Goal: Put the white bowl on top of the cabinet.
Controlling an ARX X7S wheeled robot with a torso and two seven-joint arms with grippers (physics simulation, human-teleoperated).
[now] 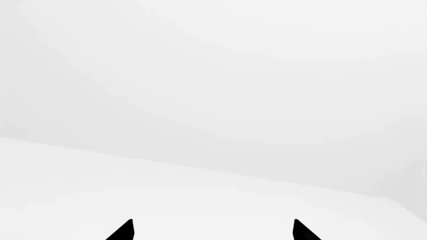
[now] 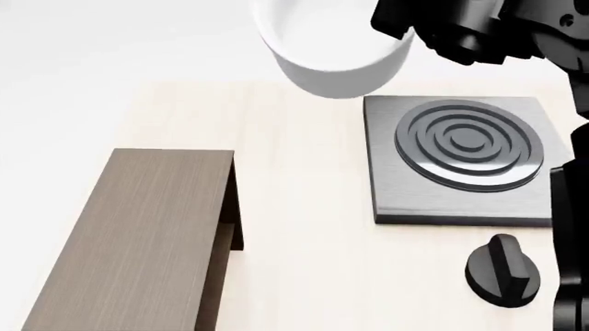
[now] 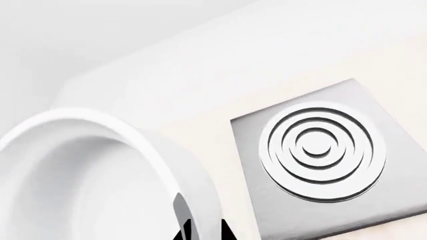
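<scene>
White bowl (image 2: pixel 336 52) hangs in the air above the bench's far edge, beside the stove plate (image 2: pixel 457 158), its thick rim pinched by the right gripper (image 3: pixel 200 222). Judged rigid, glossy, slippery and breakable; a rim grip suits. Left gripper (image 1: pixel 212 231) stands apart, empty; the cabinet (image 2: pixel 138 234) top lies bare.

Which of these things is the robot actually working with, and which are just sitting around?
In use:
white bowl, held up by its rim in the right hand
cabinet, where the bowl should go

Just lying about:
stove plate
black knob
left hand, open with nothing in it
</scene>
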